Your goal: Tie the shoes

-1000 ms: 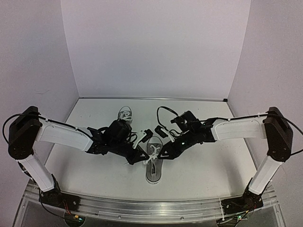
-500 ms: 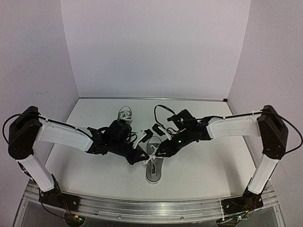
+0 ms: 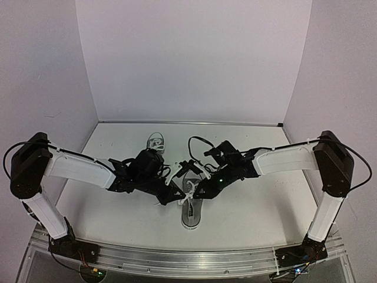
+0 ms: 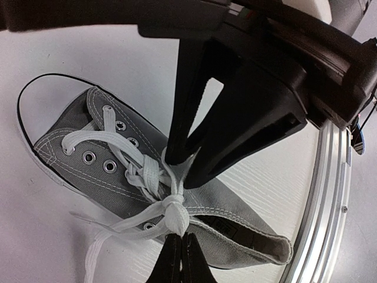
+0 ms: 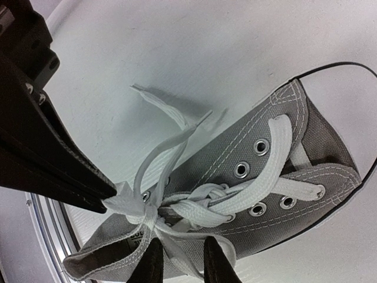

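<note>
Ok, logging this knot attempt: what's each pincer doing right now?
Left pincer: closed on the white lace.
Right pincer: slightly open, lace between its fingers.

The left arm [image 3: 82, 168] hides the far shoe's [image 3: 156, 141] near half; the left pincer [image 3: 177, 195] and right pincer [image 3: 195, 190] cover the near shoe's [image 3: 191, 213] middle from above

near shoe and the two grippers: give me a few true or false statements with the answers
The left gripper and right gripper meet over the near shoe. True.
The left fingers stand wide apart. False: they are pinched shut on the lace beside the knot.
The right gripper holds the far shoe. False: it lies beyond both grippers, ungripped.
The lace is white. True.
</note>
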Controlling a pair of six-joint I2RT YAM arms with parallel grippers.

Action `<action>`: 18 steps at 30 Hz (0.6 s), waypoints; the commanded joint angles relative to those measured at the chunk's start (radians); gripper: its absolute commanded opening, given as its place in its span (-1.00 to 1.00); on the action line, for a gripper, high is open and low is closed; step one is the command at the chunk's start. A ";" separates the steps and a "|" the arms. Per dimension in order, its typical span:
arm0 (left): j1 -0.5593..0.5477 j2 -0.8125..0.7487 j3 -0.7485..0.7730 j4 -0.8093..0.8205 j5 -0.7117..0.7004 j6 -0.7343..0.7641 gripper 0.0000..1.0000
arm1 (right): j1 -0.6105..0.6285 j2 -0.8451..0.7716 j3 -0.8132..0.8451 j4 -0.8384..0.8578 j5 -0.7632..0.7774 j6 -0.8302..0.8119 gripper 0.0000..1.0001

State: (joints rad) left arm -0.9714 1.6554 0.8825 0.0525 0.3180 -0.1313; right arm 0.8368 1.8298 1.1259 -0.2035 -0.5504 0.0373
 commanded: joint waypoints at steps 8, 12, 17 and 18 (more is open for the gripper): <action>0.017 -0.032 0.021 0.016 -0.017 -0.013 -1.00 | 0.004 -0.051 -0.012 0.006 0.045 0.015 -1.00; 0.024 -0.036 0.020 0.011 -0.022 -0.014 -1.00 | 0.005 -0.067 -0.027 0.004 0.058 0.022 -1.00; 0.032 -0.045 0.016 0.005 -0.035 -0.017 -1.00 | 0.005 -0.079 -0.041 0.000 0.071 0.024 -1.00; 0.034 -0.046 0.015 0.005 -0.035 -0.018 -1.00 | 0.005 -0.080 -0.043 0.000 0.073 0.025 -1.00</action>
State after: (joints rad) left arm -0.9481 1.6543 0.8825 0.0518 0.3047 -0.1345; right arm 0.8368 1.7996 1.1007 -0.2028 -0.5121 0.0539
